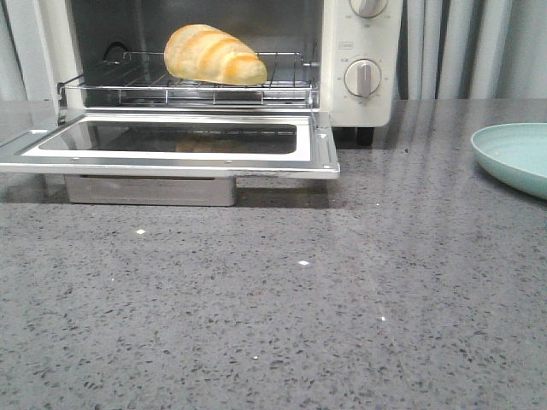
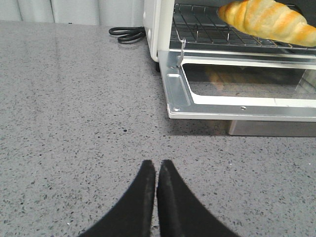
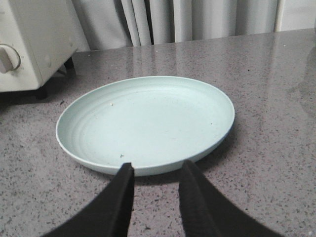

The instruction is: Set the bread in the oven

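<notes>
The golden-yellow bread [image 1: 214,55] lies on the wire rack [image 1: 184,84] inside the cream-white oven [image 1: 359,60], whose glass door [image 1: 175,141] hangs open and flat. The bread also shows in the left wrist view [image 2: 269,20] on the rack. My left gripper [image 2: 156,170] is shut and empty, low over the counter, apart from the oven door's corner [image 2: 174,106]. My right gripper [image 3: 157,170] is open and empty, just short of the rim of an empty pale green plate [image 3: 148,121]. Neither gripper shows in the front view.
The plate [image 1: 517,154] sits at the right edge of the grey speckled counter. A black power cord [image 2: 127,34] lies coiled beside the oven's side. The oven's knobs [image 1: 362,77] face forward. Grey curtains hang behind.
</notes>
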Robot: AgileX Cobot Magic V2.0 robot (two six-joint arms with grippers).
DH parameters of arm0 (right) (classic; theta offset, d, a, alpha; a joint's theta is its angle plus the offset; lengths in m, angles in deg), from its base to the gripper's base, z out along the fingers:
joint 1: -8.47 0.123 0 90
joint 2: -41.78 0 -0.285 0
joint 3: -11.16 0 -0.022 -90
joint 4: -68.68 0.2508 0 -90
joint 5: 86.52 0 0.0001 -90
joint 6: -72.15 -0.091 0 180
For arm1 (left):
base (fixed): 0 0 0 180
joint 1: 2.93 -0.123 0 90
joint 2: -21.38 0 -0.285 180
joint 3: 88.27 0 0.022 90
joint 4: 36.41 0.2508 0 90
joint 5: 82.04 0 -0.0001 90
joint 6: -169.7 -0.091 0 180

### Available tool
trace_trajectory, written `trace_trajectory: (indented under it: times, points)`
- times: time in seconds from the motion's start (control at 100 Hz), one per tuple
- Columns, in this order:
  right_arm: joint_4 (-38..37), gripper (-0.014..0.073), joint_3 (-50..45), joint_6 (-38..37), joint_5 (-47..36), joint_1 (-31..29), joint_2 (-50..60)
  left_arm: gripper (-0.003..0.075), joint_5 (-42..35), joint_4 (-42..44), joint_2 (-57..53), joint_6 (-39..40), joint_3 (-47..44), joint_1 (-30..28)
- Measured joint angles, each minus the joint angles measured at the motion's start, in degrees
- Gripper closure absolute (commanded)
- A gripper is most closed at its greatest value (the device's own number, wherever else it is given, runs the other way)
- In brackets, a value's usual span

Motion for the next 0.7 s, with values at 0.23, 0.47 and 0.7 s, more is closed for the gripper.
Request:
trace_trajectory:
  times: [0.23,0.47,0.7]
  points:
    - [1.42,0.0402,-1.76,3.39,-0.73,0.00,1.42,0.0741,0.00,0.00,0.00,0.00,0.00,0.00]
    - [2.21,0.0402,-1.76,4.06,1.98,0.00,2.85,0.0741,0.00,0.00,0.00,0.00,0.00,0.00]
    - [2.21,0.0402,-1.76,6.10,8.91,0.00,4.68,0.0742,0.00,0.00,0.00,0.00,0.00,0.00]
